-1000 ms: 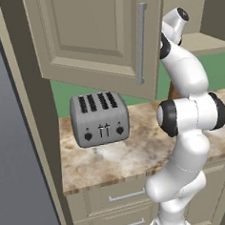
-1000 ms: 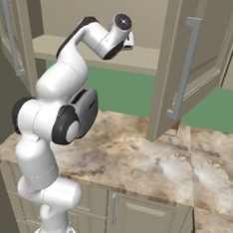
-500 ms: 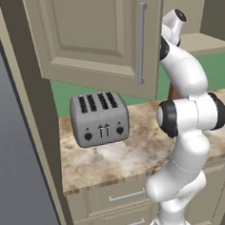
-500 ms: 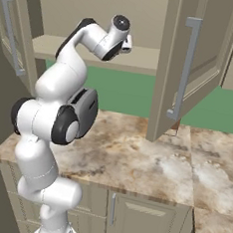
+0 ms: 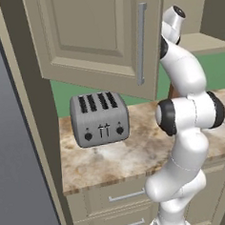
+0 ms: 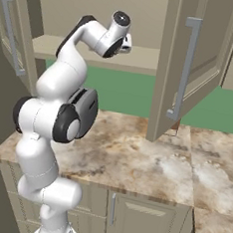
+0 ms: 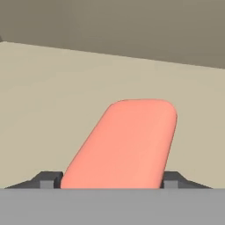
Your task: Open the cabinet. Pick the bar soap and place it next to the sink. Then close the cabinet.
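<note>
Between the dark fingertips (image 7: 47, 180) at left and right lies the bar soap (image 7: 125, 143), flat on the cabinet (image 6: 143, 66) shelf, long axis running away from the gripper (image 7: 112, 182). Jaws bracket it; firm contact cannot be confirmed.

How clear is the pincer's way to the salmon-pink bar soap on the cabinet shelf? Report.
Probably clear, yes: the salmon-pink bar soap already lies between the pincer fingertips on the beige cabinet shelf, nothing between them. Whether the fingertips touch it is unclear.
</note>
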Tool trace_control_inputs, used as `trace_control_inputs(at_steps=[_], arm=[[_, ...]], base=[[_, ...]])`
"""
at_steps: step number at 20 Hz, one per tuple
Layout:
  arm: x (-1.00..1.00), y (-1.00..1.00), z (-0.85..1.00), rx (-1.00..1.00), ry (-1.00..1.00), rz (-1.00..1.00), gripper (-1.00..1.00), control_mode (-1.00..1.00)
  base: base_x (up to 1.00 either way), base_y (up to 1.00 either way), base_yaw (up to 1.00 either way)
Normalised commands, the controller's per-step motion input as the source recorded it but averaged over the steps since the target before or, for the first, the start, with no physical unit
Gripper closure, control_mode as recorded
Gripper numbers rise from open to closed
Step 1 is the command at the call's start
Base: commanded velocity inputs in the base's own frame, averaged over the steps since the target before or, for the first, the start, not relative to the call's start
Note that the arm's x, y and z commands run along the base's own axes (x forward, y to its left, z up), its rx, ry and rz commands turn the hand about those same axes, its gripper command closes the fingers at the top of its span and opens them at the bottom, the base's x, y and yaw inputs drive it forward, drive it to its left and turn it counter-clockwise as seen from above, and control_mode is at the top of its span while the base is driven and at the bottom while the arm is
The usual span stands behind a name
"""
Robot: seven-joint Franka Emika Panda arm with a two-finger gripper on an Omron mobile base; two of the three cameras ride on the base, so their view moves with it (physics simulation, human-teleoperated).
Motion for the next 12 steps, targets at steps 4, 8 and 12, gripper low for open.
trace_control_inputs(at_steps=[4, 8, 12], arm=[[0.0, 0.0, 0.0, 0.0, 0.1, 0.0, 1.0, -1.0], [0.0, 0.0, 0.0, 0.0, 0.1, 0.0, 1.0, -1.0], [0.0, 0.0, 0.0, 0.0, 0.05, 0.0, 1.0, -1.0]], base=[[0.0, 0.0, 0.0], [0.0, 0.0, 0.0], [0.0, 0.0, 0.0]])
